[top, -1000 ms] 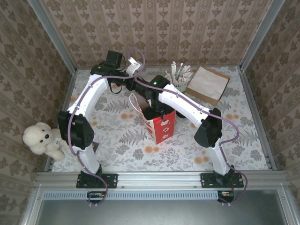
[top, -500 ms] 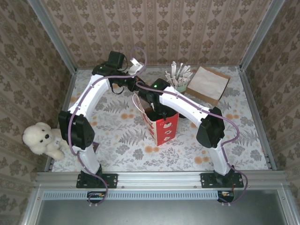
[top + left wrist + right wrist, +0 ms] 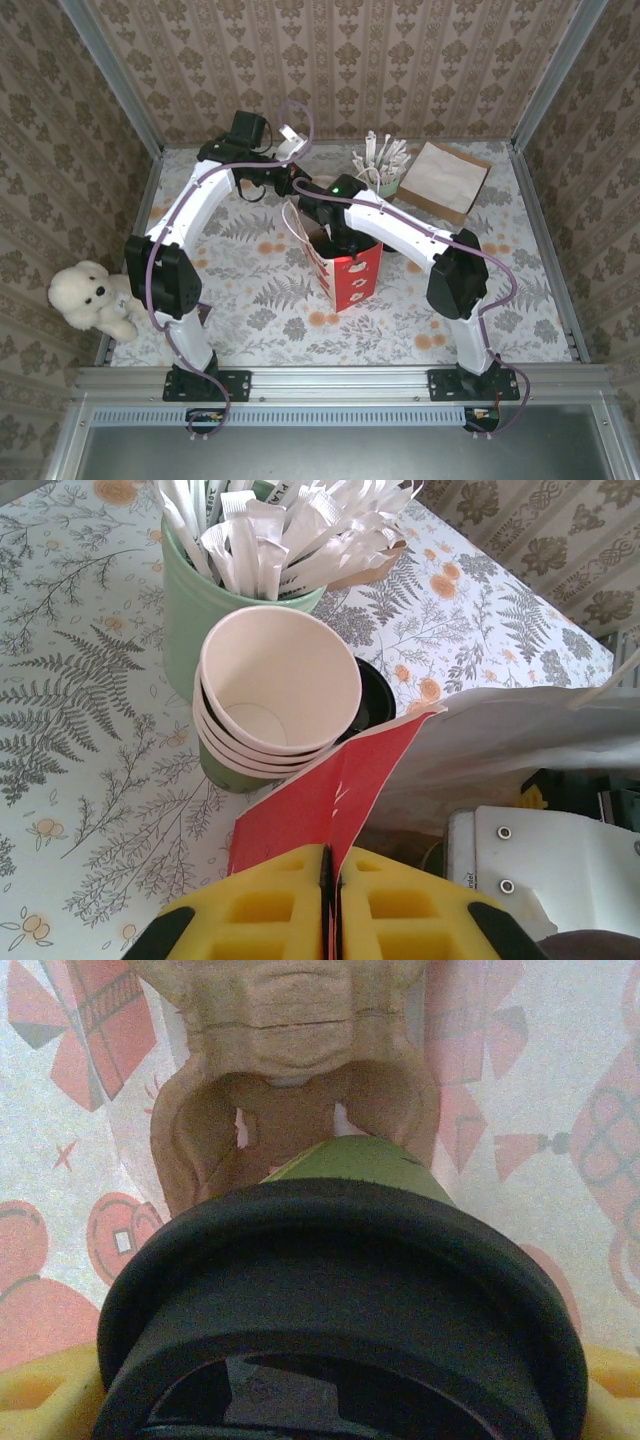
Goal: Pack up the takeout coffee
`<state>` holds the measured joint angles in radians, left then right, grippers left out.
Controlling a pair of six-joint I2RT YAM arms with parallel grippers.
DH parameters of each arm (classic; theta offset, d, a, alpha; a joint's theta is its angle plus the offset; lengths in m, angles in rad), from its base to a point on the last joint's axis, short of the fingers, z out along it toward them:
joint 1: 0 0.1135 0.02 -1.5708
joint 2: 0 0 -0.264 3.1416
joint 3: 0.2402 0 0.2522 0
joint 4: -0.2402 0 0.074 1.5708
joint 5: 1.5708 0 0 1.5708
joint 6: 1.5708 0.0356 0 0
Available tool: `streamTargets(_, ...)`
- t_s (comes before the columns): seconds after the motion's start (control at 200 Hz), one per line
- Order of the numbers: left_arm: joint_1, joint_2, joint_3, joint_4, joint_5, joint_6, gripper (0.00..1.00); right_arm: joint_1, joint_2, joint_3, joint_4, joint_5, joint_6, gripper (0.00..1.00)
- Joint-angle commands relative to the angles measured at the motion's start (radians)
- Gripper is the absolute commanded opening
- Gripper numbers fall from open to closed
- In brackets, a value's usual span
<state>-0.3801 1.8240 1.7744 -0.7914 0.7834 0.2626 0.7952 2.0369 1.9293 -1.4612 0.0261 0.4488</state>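
green-walled under a black lid (image 3: 340, 1280), the takeout coffee (image 3: 352, 1160) is gripped between the wide-set jaws of the right gripper (image 3: 335, 1405), low inside the red gift bag (image 3: 356, 280). its base points at a pocket of the brown pulp carrier (image 3: 290, 1030) on the bag's floor, though i cannot tell if it touches. the left gripper (image 3: 332, 905) is pinched tight on the bag's red rim, propping the mouth open. by my reckoning what's left is seating the cup, letting go and lifting clear
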Motion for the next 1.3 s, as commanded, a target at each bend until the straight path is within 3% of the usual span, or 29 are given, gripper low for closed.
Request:
streamTargets(0.0, 0.003, -0.041, -0.017, 0.043, 0.038, -0.001, 0.11, 0.001, -0.008, -0.043, 0.031, 0.001, 0.008, 0.56)
streamTargets(1.295, -0.005, -0.069, -0.068, 0.080, 0.082, 0.001, 0.12, 0.007, -0.051, 0.042, 0.084, 0.071, 0.009, 0.55)
